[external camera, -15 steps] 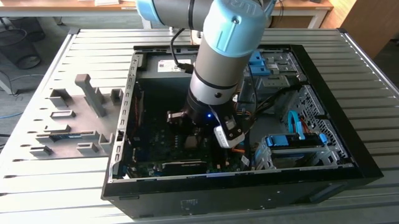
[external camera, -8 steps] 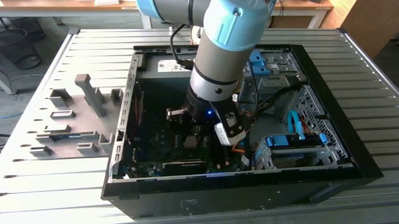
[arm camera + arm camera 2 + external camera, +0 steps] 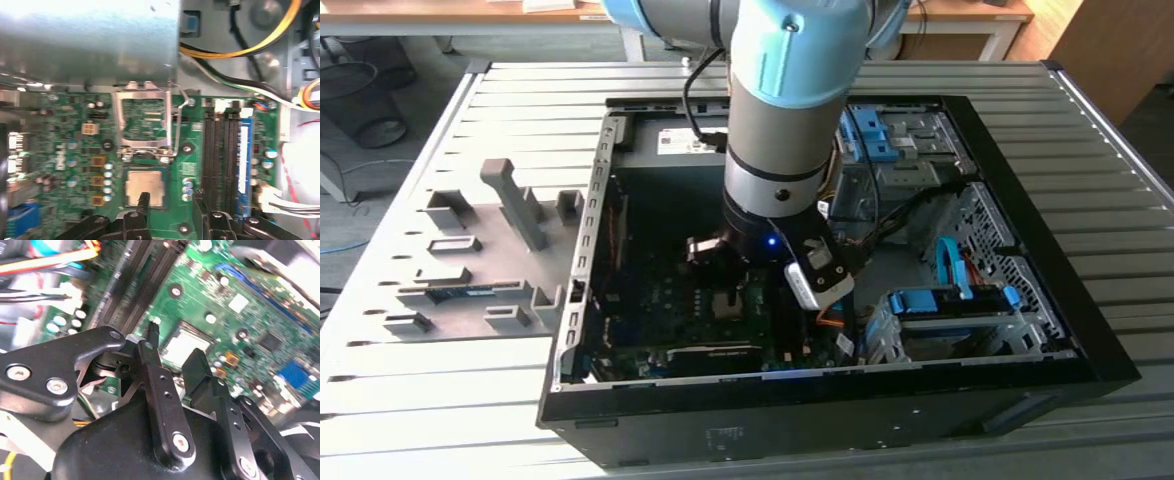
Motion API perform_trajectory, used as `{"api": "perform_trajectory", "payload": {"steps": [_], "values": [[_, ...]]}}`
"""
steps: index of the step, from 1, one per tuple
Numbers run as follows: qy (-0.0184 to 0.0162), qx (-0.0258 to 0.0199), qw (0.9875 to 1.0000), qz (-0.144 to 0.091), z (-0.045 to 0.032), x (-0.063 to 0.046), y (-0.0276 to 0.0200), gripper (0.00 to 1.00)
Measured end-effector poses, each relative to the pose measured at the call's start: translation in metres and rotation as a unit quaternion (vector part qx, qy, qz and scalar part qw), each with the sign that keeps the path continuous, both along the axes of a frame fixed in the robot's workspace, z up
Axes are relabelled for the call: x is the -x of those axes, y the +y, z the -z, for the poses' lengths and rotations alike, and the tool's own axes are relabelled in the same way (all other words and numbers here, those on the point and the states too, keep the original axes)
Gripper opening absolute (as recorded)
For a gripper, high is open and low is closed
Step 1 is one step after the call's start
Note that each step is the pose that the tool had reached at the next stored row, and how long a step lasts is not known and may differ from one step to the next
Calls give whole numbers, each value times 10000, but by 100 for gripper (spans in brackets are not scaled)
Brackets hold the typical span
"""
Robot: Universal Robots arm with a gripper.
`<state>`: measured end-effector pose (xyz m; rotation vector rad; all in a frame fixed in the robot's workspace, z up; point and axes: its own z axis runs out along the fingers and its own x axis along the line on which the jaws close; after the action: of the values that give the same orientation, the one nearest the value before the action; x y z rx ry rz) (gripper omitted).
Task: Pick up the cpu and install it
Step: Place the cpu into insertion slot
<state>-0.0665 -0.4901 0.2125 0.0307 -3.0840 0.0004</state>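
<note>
- The gripper (image 3: 171,198) hung over the motherboard (image 3: 65,130), its fingers apart and empty.
- The cpu (image 3: 145,186) lay seated there; the load plate (image 3: 144,119) beside it stood open.

Cables (image 3: 903,218) and a drive cage (image 3: 958,318) crowd the case (image 3: 827,405) toward the exterior view's right, while the motherboard (image 3: 670,300) further left lies open.

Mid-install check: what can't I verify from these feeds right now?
1. Seating of the silver square cpu: in the first wrist view, one finger of the black tool covers an edge.
2. The cpu in the exterior view: it shows too small and dim to check.
3. The cpu's orientation mark: in both wrist views, too small to make out.
</note>
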Motion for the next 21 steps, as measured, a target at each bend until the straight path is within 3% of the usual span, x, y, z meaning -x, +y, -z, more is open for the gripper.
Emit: {"api": "perform_trajectory", "payload": {"steps": [3,10,21], "values": [[-24,1,10000,0,-1,0,0,46],[-30,0,10000,-33,31,139,0,46],[-31,-36,9999,-136,107,233,33,46]]}}
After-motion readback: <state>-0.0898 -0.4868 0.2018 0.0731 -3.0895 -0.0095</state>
